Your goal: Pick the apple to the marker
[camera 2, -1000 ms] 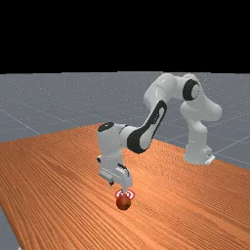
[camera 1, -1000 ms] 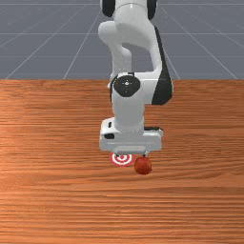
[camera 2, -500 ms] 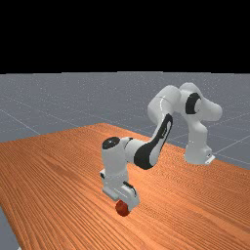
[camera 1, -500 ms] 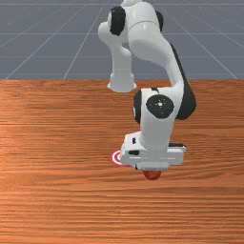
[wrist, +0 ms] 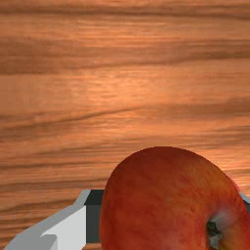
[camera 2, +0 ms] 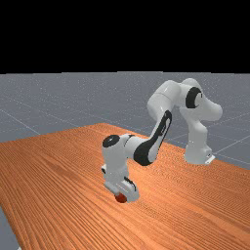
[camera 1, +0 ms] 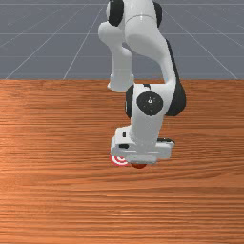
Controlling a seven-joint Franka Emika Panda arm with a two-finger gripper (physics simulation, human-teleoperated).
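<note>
The tool point(wrist: 171, 210) is clamped on the apple point(camera 1: 138, 166). The marker point(camera 1: 119, 161) lies beside it, toward the front view's left (below the middle).

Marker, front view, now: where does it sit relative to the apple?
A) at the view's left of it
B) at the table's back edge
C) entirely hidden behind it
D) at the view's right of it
A: the marker's red and white rings show at the front view's left of the apple.
</note>
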